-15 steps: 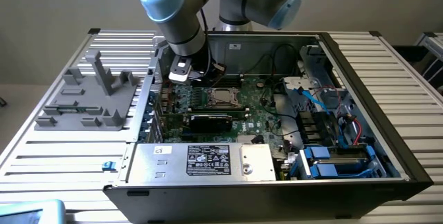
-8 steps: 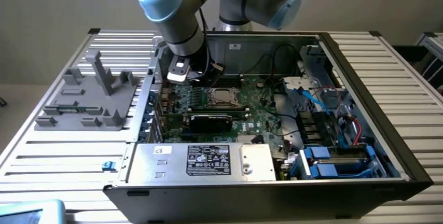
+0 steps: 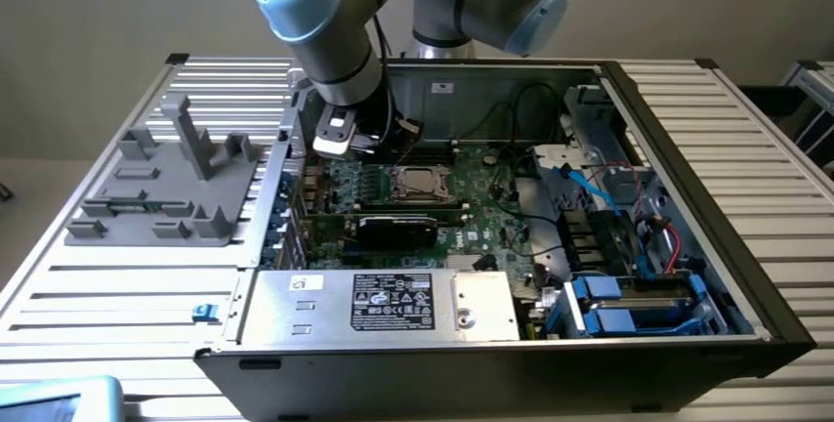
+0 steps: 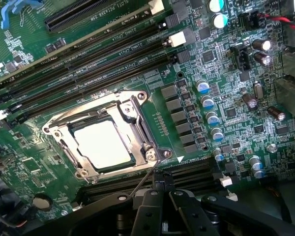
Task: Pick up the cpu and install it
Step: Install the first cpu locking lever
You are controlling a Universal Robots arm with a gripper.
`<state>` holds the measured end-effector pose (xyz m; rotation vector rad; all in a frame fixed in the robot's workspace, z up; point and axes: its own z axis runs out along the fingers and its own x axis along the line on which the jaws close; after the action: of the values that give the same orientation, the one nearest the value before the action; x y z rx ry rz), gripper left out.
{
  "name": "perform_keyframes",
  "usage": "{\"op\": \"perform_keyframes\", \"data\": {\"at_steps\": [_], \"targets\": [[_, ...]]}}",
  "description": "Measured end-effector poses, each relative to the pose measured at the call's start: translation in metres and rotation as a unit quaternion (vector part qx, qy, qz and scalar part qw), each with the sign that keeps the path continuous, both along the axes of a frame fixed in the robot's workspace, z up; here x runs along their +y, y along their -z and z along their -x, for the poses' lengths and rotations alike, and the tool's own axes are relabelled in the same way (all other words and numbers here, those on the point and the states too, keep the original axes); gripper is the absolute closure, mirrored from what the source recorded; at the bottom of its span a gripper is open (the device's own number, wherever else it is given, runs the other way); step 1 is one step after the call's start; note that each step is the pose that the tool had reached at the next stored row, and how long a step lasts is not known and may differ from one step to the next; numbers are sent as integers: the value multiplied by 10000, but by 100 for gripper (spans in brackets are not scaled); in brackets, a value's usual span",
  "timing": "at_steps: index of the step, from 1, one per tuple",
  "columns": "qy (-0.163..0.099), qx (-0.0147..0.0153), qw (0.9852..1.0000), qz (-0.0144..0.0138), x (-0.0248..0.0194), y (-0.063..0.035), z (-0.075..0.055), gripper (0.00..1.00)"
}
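Note:
The cpu (image 4: 102, 143) lies flat with its dull silver top up inside the metal socket frame (image 4: 137, 104) on the green motherboard (image 4: 196, 64). In the exterior view the cpu (image 3: 420, 181) shows as a small pale square in the middle of the open computer case. My gripper (image 4: 162, 183) hangs above the board just beside the socket frame, its black fingers (image 4: 152, 206) pressed together with nothing between them. The gripper (image 3: 391, 136) sits low inside the case toward the exterior view's left of the socket, apart from the cpu.
Black memory slots (image 4: 88, 54) run beside the socket, and a row of capacitors (image 4: 207, 104) stands on its other side. A silver power supply box (image 3: 391, 303) with a label fills the case front. A grey fixture (image 3: 183, 178) stands on the slatted table, and blue drive bays (image 3: 639, 300) sit at the case's right.

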<state>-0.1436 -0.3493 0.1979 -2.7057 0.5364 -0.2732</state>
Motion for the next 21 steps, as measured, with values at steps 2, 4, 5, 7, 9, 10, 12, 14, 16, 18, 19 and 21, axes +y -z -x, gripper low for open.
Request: {"op": "perform_keyframes", "data": {"at_steps": [2,4,5,7,9,10,12,14,16,18,19,21], "targets": [[0,-6,10000,-10,0,8,-1,89],[0,-8,10000,-10,0,18,-1,89],[0,-9,10000,-9,-1,23,-1,89],[1,-13,10000,-9,0,29,-4,89],[1,-17,10000,-9,0,34,-23,89],[2,-19,10000,-10,0,37,-31,89],[3,-20,10000,-9,-1,39,-41,89],[4,-21,10000,-9,0,40,-58,89],[5,-22,10000,-9,-1,41,-87,89],[6,-22,10000,-8,-1,41,-116,89],[6,-23,10000,-9,0,42,-131,89],[6,-22,10000,-9,-1,43,-161,89]]}}
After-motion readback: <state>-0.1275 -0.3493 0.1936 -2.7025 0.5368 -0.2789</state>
